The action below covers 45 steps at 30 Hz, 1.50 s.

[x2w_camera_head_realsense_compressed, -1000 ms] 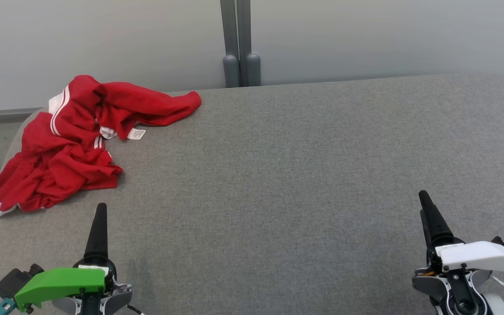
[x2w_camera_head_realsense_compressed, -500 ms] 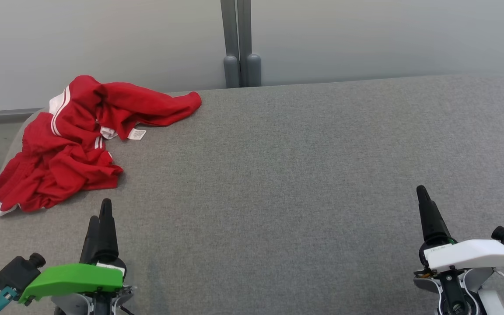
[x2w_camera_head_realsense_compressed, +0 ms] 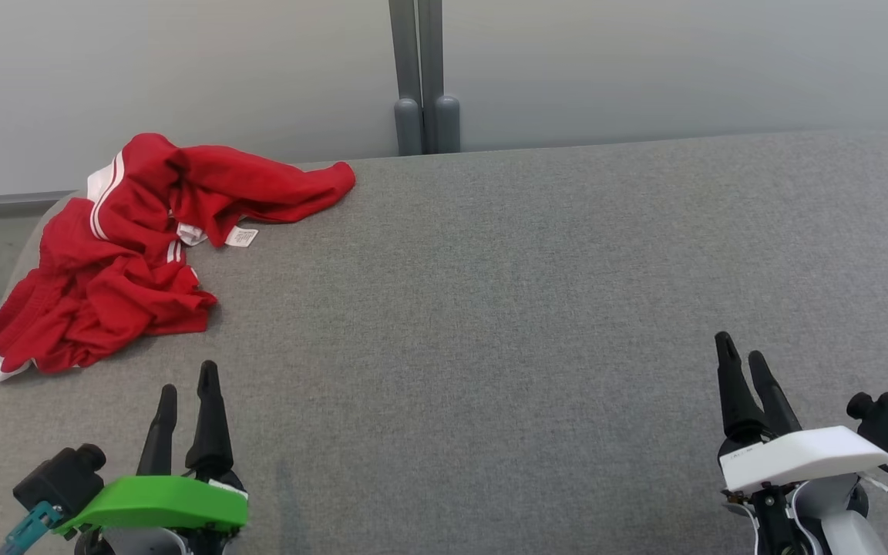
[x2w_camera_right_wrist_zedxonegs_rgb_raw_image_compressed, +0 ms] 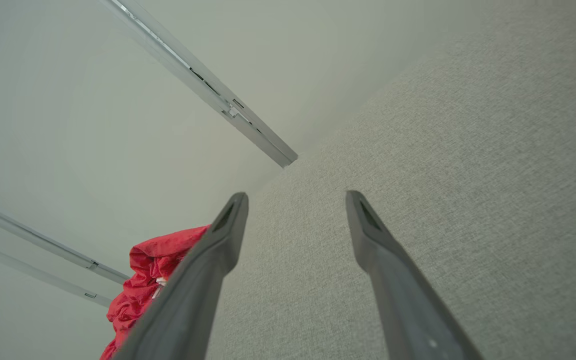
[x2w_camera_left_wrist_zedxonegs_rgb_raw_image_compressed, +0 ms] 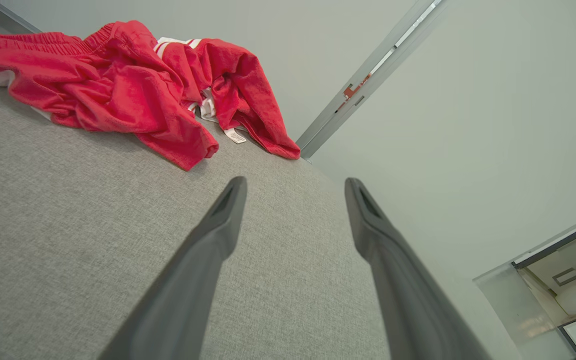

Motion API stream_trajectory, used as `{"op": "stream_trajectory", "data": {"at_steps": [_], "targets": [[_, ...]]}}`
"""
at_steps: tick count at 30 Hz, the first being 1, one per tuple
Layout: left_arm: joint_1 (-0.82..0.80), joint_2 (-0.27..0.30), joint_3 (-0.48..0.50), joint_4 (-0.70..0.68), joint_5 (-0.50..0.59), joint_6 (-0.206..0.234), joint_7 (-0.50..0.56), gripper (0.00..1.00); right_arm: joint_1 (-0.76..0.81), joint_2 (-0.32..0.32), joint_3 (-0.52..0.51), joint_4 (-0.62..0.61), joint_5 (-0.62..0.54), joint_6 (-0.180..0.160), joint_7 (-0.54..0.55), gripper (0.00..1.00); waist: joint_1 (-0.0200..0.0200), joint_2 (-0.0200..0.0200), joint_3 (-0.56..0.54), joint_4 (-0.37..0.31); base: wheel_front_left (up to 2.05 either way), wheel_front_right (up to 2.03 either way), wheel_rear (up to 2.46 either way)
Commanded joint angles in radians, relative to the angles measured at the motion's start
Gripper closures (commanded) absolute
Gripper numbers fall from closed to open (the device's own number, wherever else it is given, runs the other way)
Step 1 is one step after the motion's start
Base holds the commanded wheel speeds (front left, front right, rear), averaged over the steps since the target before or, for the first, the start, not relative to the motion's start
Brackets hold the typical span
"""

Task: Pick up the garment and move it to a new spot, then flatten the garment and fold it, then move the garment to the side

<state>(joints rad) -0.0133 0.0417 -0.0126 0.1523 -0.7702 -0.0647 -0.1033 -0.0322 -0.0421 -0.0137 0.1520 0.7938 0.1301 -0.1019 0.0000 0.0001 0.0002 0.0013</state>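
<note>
The left gripper [x2w_camera_head_realsense_compressed: 188, 378] is hovering at the near left of the grey padded surface [x2w_camera_head_realsense_compressed: 490, 308]. Its two dark fingers are standing apart with nothing between them, so it is released and empty. In the left wrist view these fingers are pointing over bare grey cloth toward the garment [x2w_camera_head_realsense_compressed: 120, 254].

The right gripper [x2w_camera_head_realsense_compressed: 738, 347] is hovering at the near right. Its fingers are also spread and are holding nothing.

The red garment is lying crumpled at the far left of the surface — well apart from the right gripper, nearer to the left one, and touching neither. White stripes are showing along its folds. A small white label [x2w_camera_head_realsense_compressed: 241, 237] is sticking out on the right side of the heap. One red part is stretching to the right along the far edge, and the left part is reaching the left edge of the surface.

Behind the surface a pale wall [x2w_camera_head_realsense_compressed: 644, 62] is rising, with a grey post [x2w_camera_head_realsense_compressed: 422, 77] standing against it near the middle.
</note>
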Motion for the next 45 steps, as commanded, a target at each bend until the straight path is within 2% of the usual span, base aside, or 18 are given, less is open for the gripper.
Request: {"op": "stream_trajectory", "data": {"at_steps": [1,18,45], "targets": [[0.003,0.007,-0.004,-0.014,0.046,-0.003,-0.01,0.0,0.001,-0.006,0.005,-0.013,-0.034,0.0,-0.013,0.0,0.0,-0.0001,0.0,0.0,0.0,0.0,0.0],[0.031,0.009,-0.033,-0.005,0.264,0.005,-0.057,0.0,0.018,-0.008,0.045,-0.024,-0.249,0.001,-0.059,0.0,0.0,-0.0001,0.001,0.0,0.0,0.0,0.0],[0.04,0.01,-0.031,0.023,0.499,0.01,-0.117,0.0,0.028,-0.009,0.06,-0.008,-0.5,0.001,-0.119,0.0,0.0,-0.0001,0.004,0.002,0.0,0.0,0.0]]}}
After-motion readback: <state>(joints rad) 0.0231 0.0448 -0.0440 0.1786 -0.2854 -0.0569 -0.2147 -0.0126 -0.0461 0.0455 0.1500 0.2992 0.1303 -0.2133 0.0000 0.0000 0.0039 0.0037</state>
